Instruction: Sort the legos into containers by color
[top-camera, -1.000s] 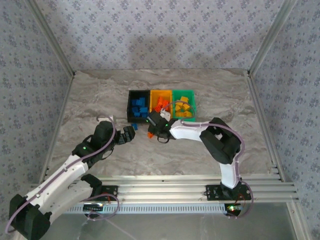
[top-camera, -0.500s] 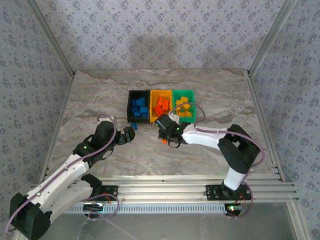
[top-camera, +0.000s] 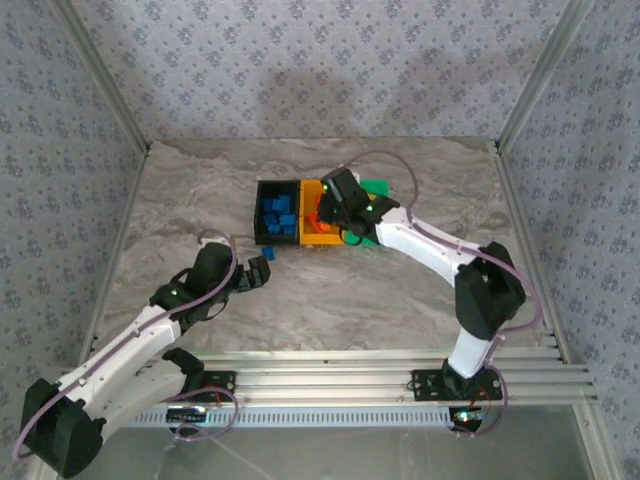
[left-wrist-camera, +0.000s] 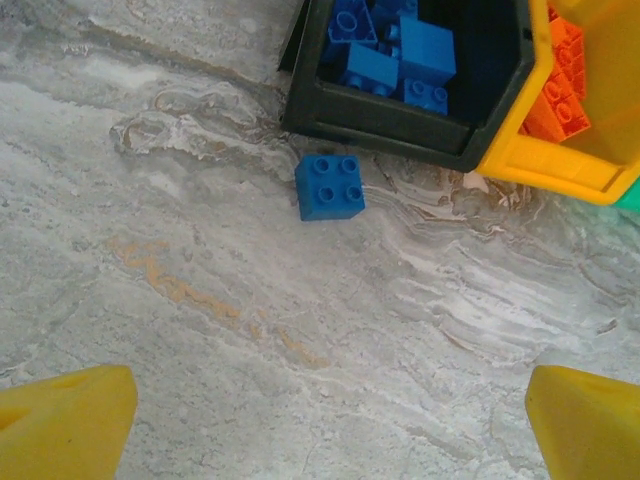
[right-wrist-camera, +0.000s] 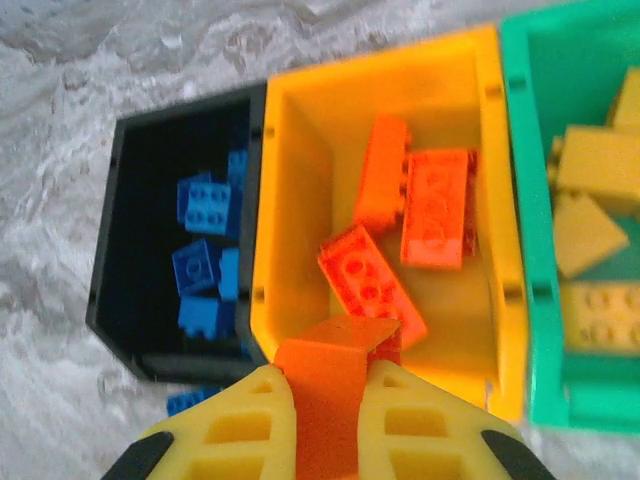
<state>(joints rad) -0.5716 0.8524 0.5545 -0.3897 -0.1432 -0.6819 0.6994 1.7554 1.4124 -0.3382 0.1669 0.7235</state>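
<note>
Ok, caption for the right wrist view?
Right gripper holds a red-orange brick over the yellow bin, between the black bin and green bin.

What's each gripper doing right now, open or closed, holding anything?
Left gripper: open, empty.
Right gripper: closed on an orange lego over the yellow bin.

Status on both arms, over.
Right gripper shut on red-orange brick, above yellow bin. Left gripper open, blue brick loose on table beside black bin. Nothing blocking.

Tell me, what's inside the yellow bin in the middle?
Three red-orange legos lie in the yellow-orange bin. The right gripper holds a fourth lego over its near end, hiding whatever lies beneath there.
</note>
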